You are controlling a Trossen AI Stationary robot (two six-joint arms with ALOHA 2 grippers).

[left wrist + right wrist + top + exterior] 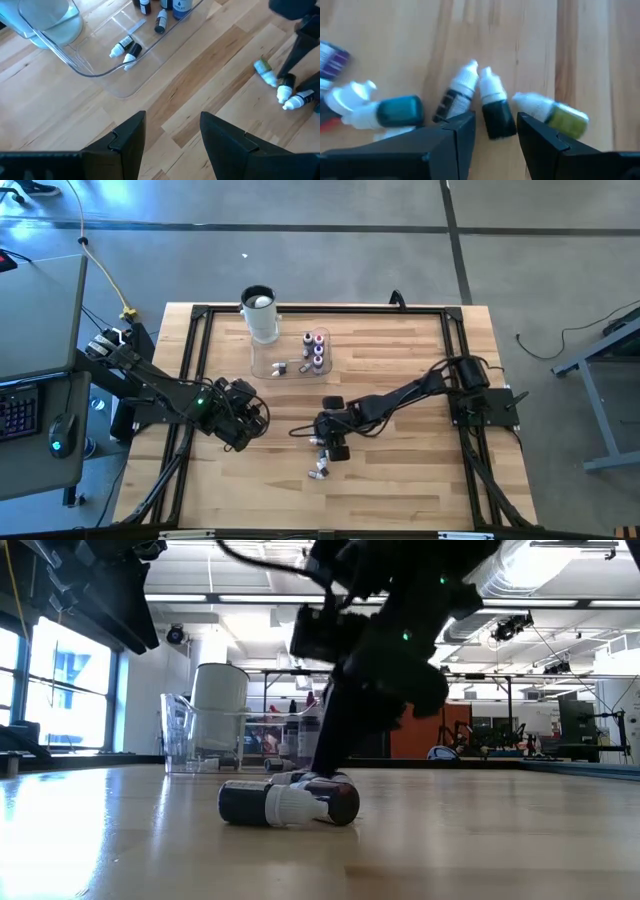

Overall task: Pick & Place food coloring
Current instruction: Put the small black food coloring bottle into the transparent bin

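Several tiny food coloring bottles (455,97) lie on their sides in a loose cluster on the wood, near the table's front middle (320,468). My right gripper (495,116) is open and low over them. Its fingers stand on either side of a black-bodied bottle (498,120) with a white tip. Beside that bottle lie a green one (565,120) and a teal one (397,111). More bottles stand and lie in the clear tray (262,365). My left gripper (172,117) is open and hovers over bare wood at the left (245,420). My right gripper comes down from above with one finger (462,130) on each side of the black bottle's body (495,107), across its length. The bottle lies flat on the table. Whether the fingers touch it, I cannot tell.
A tall white cup (260,315) stands at the tray's far left corner. Standing bottles (316,348) crowd the tray's right part, and two lying ones (125,50) sit near its front. Bare wood stretches between the tray and the loose cluster.
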